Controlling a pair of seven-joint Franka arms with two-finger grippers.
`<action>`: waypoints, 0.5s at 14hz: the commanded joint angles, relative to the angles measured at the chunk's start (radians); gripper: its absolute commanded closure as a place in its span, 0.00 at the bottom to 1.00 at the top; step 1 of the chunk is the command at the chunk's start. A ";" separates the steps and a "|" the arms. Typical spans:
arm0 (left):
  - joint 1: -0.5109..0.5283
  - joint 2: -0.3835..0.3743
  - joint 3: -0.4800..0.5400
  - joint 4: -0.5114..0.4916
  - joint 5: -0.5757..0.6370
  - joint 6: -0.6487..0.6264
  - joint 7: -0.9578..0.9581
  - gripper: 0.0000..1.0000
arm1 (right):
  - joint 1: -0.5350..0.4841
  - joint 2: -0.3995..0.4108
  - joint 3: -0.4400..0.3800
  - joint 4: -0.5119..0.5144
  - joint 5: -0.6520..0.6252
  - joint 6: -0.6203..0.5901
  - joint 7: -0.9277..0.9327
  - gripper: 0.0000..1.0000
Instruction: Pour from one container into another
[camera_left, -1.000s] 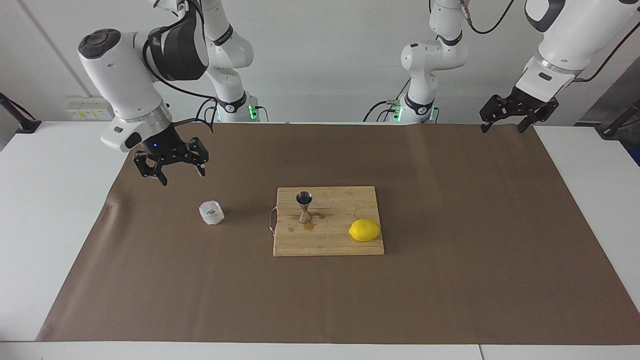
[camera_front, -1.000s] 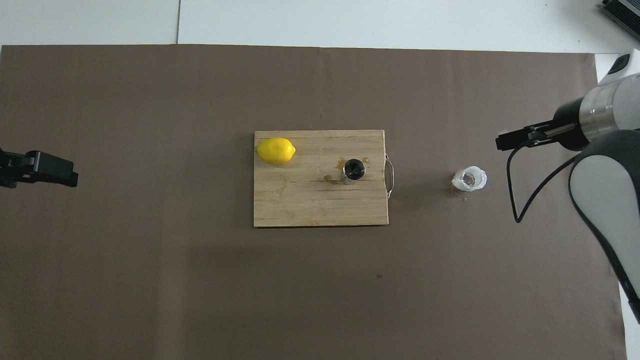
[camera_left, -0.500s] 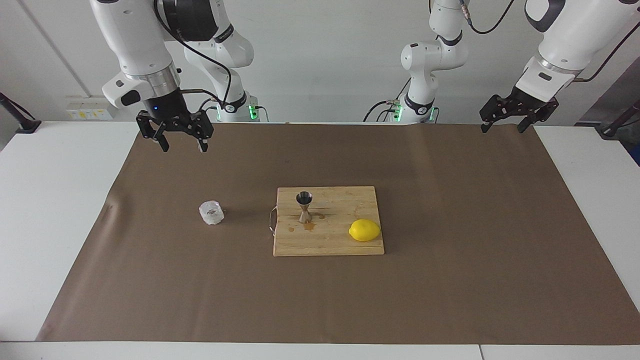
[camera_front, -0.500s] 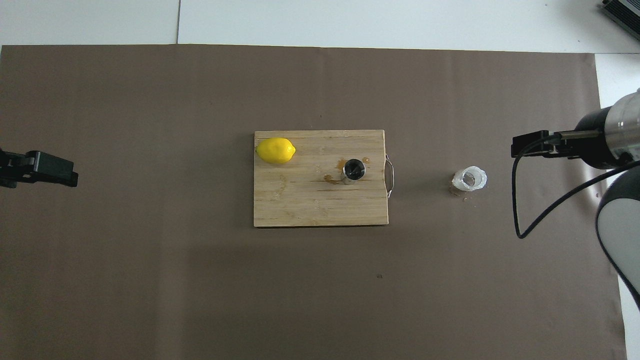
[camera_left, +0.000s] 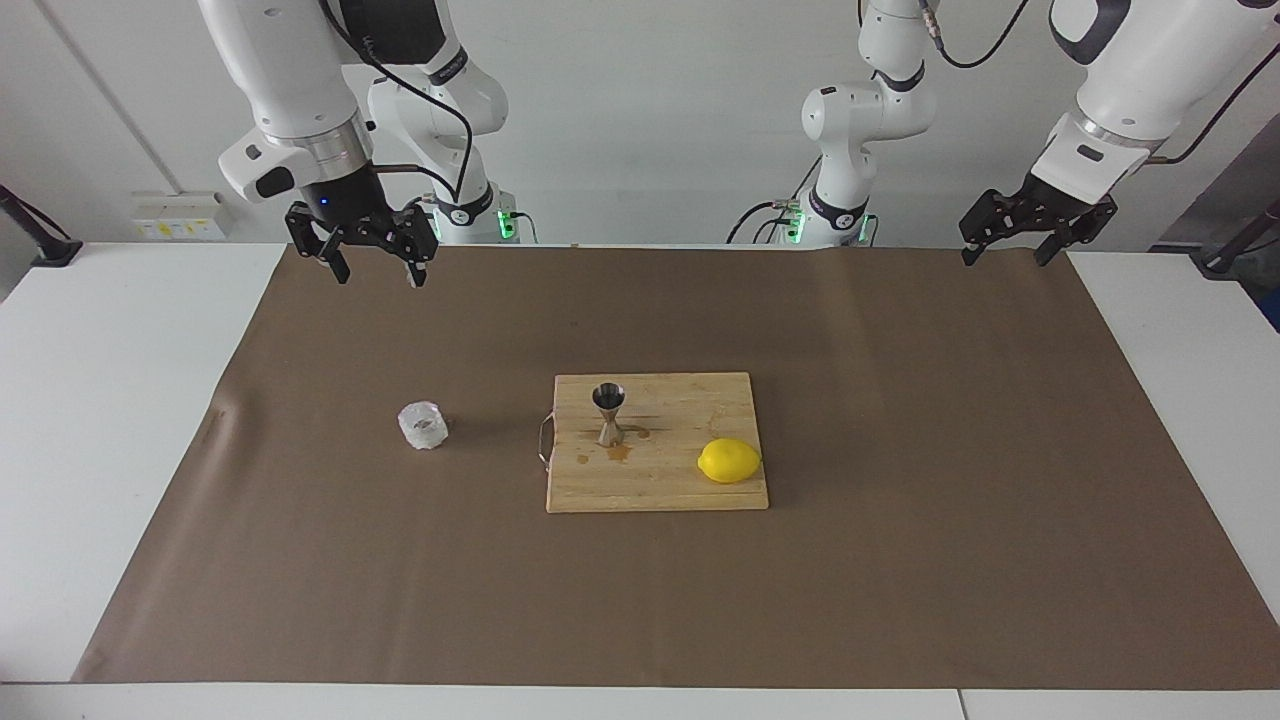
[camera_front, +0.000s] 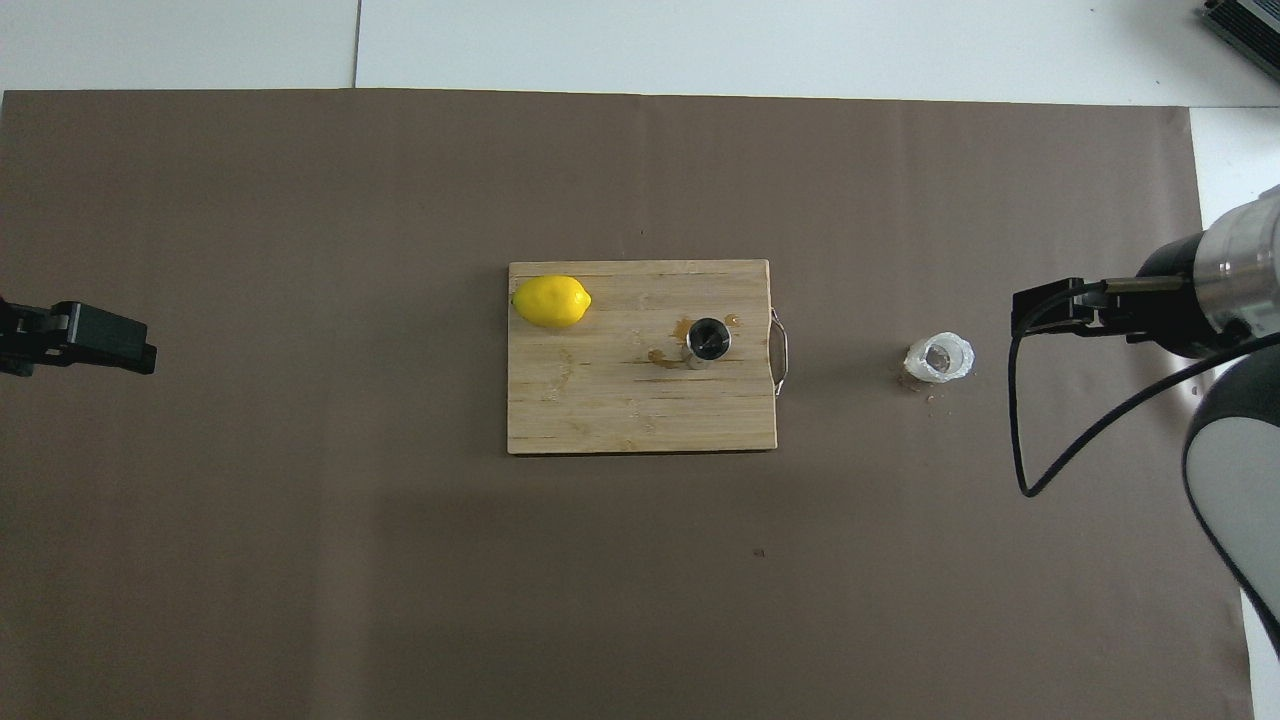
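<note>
The right gripper (camera_left: 376, 268), black and two-fingered, hangs in the air with its fingers spread wide and nothing between them, over the brown paper mat (camera_left: 900, 560) about midway between its near and far edges, toward the right arm's end of the table. The small squat clear cup with whitish faceted walls (camera_left: 423, 425) stands upright on the mat, well apart from this gripper and about as far from the robots as the spot the gripper is over. In the overhead view the right gripper (camera_front: 1040, 310) appears just beside the cup (camera_front: 939, 358), but the facing view shows it raised well clear.

The small shiny steel hourglass-shaped jigger (camera_left: 608, 414) stands upright on the pale wooden cutting board (camera_left: 690, 490) at the middle of the mat, at the board's end toward the right arm, with small brown splashes on the wood around its foot. A yellow lemon (camera_left: 729, 461) lies on the same board, toward the left arm's end.

The left gripper (camera_left: 1008, 255) waits with its fingers apart and empty, over the middle of the mat's end on the left arm's side, well apart from every object.
</note>
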 joint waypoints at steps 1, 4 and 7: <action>0.008 -0.012 -0.005 -0.012 -0.005 -0.008 -0.005 0.00 | -0.004 0.011 0.006 0.035 -0.008 -0.004 0.021 0.00; 0.008 -0.012 -0.003 -0.012 -0.005 -0.008 -0.005 0.00 | 0.021 0.008 -0.009 0.027 -0.010 -0.007 0.038 0.00; 0.008 -0.012 -0.005 -0.012 -0.005 -0.007 -0.005 0.00 | 0.082 -0.001 -0.082 0.015 -0.013 -0.031 0.041 0.00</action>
